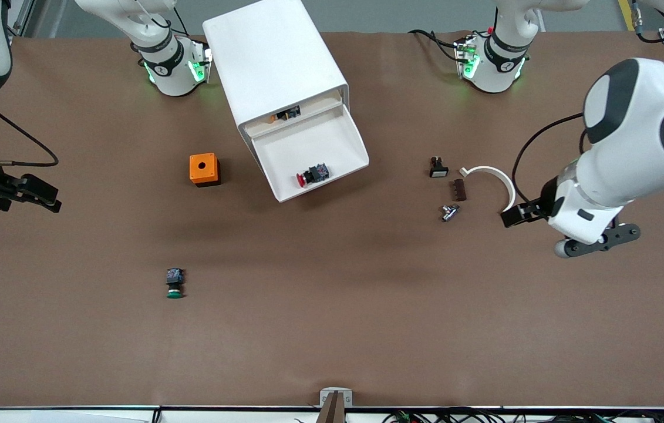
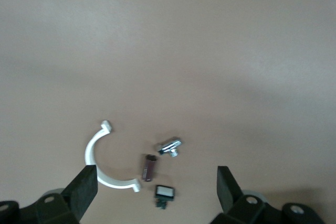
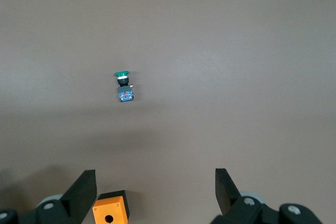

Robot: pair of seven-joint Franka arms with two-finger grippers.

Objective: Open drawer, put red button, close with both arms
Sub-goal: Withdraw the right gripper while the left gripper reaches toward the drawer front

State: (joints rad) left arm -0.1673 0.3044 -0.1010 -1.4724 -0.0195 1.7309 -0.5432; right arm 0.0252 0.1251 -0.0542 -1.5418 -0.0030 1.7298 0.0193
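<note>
The white cabinet [image 1: 276, 64] stands at the table's middle near the arm bases. Its drawer [image 1: 340, 138] is pulled out. The red button [image 1: 311, 174] lies on its side in the drawer, close to the drawer's front wall. My left gripper [image 1: 513, 214] is open and empty over the table at the left arm's end, beside a cluster of small parts; its open fingers [image 2: 84, 190] show in the left wrist view. My right gripper [image 1: 44, 197] is open and empty over the table at the right arm's end; its fingers [image 3: 84, 190] stand wide apart.
An orange box [image 1: 204, 169] [image 3: 110, 211] sits beside the cabinet toward the right arm's end. A green button [image 1: 174, 283] [image 3: 124, 86] lies nearer the front camera. A white curved clip [image 1: 493, 176] [image 2: 100, 161], a brown piece [image 1: 459, 190], a metal part [image 1: 449, 211] and a small switch [image 1: 438, 167] lie by the left gripper.
</note>
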